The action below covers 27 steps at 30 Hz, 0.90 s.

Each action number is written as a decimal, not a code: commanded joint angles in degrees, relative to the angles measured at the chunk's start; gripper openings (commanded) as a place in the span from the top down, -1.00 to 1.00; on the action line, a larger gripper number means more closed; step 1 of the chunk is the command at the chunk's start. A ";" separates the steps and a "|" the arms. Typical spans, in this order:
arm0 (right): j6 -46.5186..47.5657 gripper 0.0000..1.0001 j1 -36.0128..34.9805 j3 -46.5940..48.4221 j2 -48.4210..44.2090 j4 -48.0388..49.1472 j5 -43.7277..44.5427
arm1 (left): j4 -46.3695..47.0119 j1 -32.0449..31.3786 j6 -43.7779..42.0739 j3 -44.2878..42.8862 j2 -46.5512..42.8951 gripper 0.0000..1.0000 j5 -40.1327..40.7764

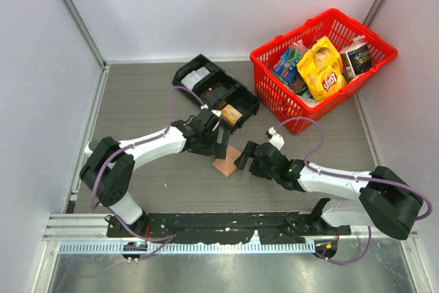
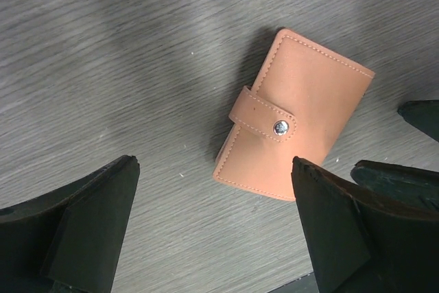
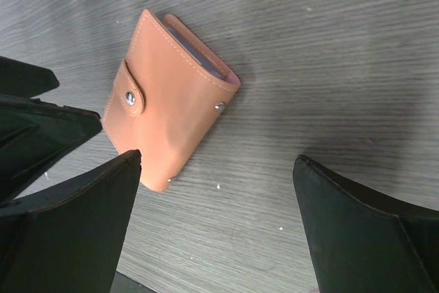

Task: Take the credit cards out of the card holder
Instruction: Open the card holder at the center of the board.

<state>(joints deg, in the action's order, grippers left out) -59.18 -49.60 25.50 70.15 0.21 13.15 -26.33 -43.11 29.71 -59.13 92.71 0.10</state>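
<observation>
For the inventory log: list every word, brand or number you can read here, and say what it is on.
"Lay's": on the yellow chip bag in the red basket, upside down in the top view.
Too small to read: the print on the blue packs and the dark packet in the same basket.
None: the card holder shows no lettering in either wrist view.

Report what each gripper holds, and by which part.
Nothing is held. The left gripper and right gripper are both open above the closed card holder.
</observation>
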 commanded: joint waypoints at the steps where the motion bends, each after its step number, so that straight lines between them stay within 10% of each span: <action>1: -1.64 -0.94 0.38 -1.06 3.32 2.26 -0.58 | 4.61 -0.31 2.54 -0.37 0.10 -0.89 -3.43; 13: -0.15 -0.87 0.30 1.84 15.46 1.46 -4.71 | 7.78 -2.06 6.49 3.32 0.90 -0.75 -4.23; 27: -1.38 -0.13 1.26 0.26 13.78 4.36 -7.43 | 13.75 -2.33 9.74 6.92 0.63 -0.32 -6.78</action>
<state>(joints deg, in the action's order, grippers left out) -60.40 -48.60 28.23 81.08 10.76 8.86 -17.34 -45.25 37.74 -52.95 93.60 -5.04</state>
